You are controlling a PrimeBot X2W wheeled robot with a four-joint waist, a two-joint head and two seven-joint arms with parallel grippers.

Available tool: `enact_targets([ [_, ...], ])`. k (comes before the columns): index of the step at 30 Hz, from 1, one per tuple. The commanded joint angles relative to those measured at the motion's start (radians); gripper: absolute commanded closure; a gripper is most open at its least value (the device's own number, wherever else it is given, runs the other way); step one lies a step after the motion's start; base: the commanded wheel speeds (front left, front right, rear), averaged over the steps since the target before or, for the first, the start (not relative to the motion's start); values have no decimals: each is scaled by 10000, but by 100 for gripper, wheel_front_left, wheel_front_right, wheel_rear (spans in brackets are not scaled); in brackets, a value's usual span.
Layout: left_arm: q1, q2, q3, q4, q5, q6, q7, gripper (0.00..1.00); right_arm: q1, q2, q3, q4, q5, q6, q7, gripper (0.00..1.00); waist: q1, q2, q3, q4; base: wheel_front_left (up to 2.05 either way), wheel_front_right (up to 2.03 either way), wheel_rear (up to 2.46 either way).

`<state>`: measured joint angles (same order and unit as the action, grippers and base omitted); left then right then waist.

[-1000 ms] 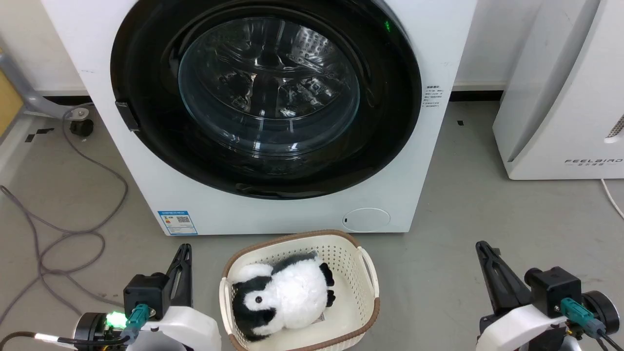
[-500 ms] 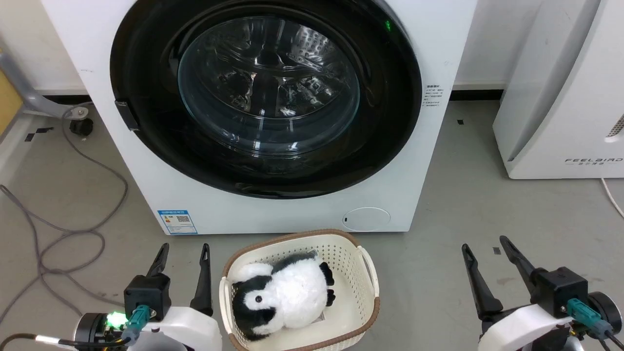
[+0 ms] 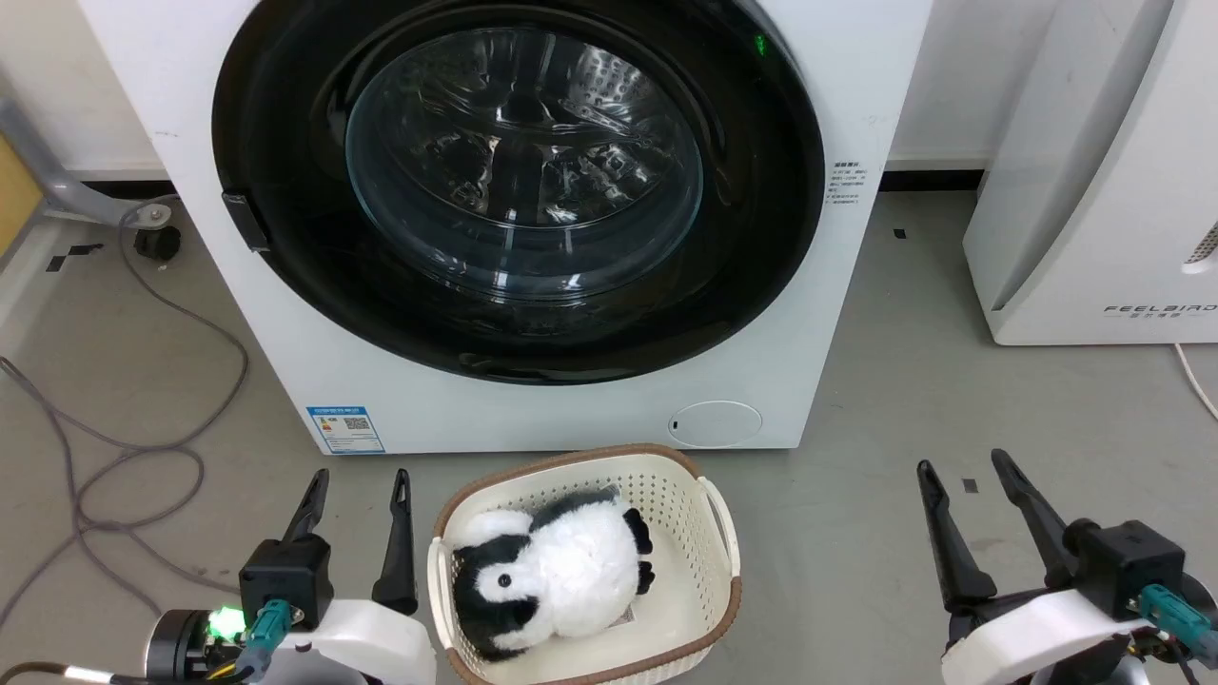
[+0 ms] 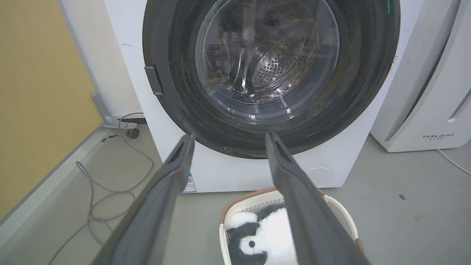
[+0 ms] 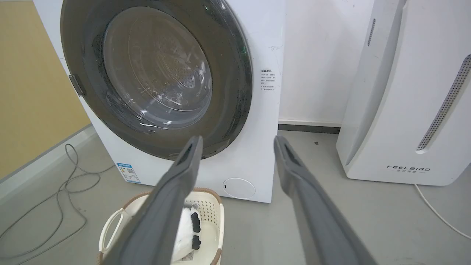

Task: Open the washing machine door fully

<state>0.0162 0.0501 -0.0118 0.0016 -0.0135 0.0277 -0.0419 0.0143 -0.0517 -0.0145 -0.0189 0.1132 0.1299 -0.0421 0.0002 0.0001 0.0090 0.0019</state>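
The white washing machine (image 3: 533, 419) stands before me, and its round glossy black door (image 3: 761, 247) with the clear glass bowl lies flat against the front, closed. A small dark latch tab (image 3: 244, 221) sits on the door's left rim. My left gripper (image 3: 358, 480) hovers low at the lower left, open, holding nothing. At the lower right my right gripper (image 3: 961, 466) is open as well. Both are well short of the door. The left wrist view shows the door (image 4: 176, 92) beyond open fingers (image 4: 173, 176); the right wrist view shows the door (image 5: 232, 73) the same way.
A cream laundry basket (image 3: 718, 533) with a black-and-white plush penguin (image 3: 552, 580) sits on the floor between my grippers, just in front of the machine. A white FEELBIRD appliance (image 3: 1094, 190) stands to the right. Grey cables (image 3: 143, 457) loop on the floor at left.
Both grippers went from shut to open over the last second. The right gripper has hardly moved. The door has not moved.
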Motion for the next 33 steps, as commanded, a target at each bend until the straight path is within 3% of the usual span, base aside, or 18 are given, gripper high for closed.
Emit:
enact_targets([
  [1, -124, 2, 0, -77, -77, 56, -90, 0, -55, 3, -10, -79, 180, 2, -99, 0, -2, -1, 2, 1, 0, 0, 0],
  [4, -135, 2, -15, -91, -96, 90, -153, 0, -68, 3, -11, -126, 337, 2, -162, 0, -2, -1, 15, 4, 0, 0, 0],
  [5, -139, 2, -21, -94, -102, 102, -174, 0, -72, 3, -11, -142, 384, 2, -182, 8, -2, -1, 19, 5, 0, 0, 0],
  [6, -144, 2, -27, -98, -108, 113, -194, 0, -77, 3, -13, -160, 441, 2, -203, 68, -2, -1, 23, 6, 0, 0, 0],
  [7, -149, 2, -33, -101, -115, 123, -215, 0, -78, 4, -8, -167, 543, 2, -223, 100, -2, -1, 28, 8, 0, 0, 0],
  [13, -180, 2, -62, -112, -148, 188, -341, 0, -96, 4, -16, -95, 1720, 2, -348, 100, -2, -1, 52, 14, 0, 0, 0],
  [26, -266, 1, -116, -144, -208, 307, -612, 0, -375, 6, 11, 320, 6316, 3, -589, 100, -2, -1, 116, 59, 0, 0, 0],
  [33, -425, 1, -213, -202, -225, 347, -800, 0, -988, 6, -682, 871, 8465, 4, 21, 100, -2, -1, 334, 204, 0, 0, 0],
])
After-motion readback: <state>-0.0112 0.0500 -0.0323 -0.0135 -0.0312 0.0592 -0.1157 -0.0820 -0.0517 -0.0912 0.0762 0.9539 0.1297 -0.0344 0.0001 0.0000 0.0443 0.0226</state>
